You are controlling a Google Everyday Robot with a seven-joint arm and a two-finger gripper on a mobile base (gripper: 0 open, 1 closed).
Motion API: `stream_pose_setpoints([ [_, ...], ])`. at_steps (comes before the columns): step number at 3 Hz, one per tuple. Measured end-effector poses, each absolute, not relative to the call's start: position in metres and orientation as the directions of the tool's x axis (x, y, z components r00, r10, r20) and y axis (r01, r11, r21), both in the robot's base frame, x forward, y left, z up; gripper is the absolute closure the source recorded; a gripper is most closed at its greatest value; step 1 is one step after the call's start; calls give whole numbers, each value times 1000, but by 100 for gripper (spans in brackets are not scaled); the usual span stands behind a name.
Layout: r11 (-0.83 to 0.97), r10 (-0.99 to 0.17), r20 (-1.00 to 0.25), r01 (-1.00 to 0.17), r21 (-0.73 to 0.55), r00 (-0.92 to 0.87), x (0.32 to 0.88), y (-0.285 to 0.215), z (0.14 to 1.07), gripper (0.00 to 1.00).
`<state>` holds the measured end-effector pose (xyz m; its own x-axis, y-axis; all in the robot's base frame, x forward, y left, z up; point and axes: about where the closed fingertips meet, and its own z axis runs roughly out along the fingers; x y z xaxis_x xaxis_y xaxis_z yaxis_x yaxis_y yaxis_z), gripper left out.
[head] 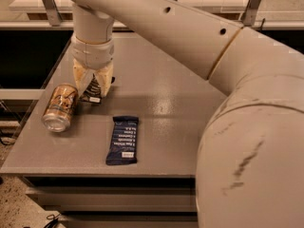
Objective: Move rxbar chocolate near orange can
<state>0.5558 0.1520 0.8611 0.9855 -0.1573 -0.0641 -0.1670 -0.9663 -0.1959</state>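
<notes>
So we've got the end effector [93, 88] letting go of the rxbar chocolate [95, 97]. The bar's between its two opening fingers, with the white-label end poking out underneath. It's just beside the orange can [60, 107], which lies on its side on the grey surface [166, 94]. A navy wrapped bar [123, 139] lies flat nearer the front edge.

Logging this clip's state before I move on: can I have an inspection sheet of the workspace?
Surface: grey table, glossy.
Job's things: rxbar chocolate in the gripper, beside the orange can, which lies on its side.
Clutter: navy wrapped bar, flat, near the front edge.
Grippers: gripper opening around the rxbar chocolate, low over the table's left part.
Cables: possible dark cord on the floor.
Surroundings: metal frame post behind.
</notes>
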Motion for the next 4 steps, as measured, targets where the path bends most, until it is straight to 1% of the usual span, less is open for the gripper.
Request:
stream_pose_setpoints([
  [1, -973, -125, -70, -136, -188, 990, 552, 162, 856, 59],
  [3, -975, -125, -67, -135, -177, 990, 557, 163, 852, 13],
  [4, -974, -128, -65, -138, -177, 990, 561, 162, 852, 0],
])
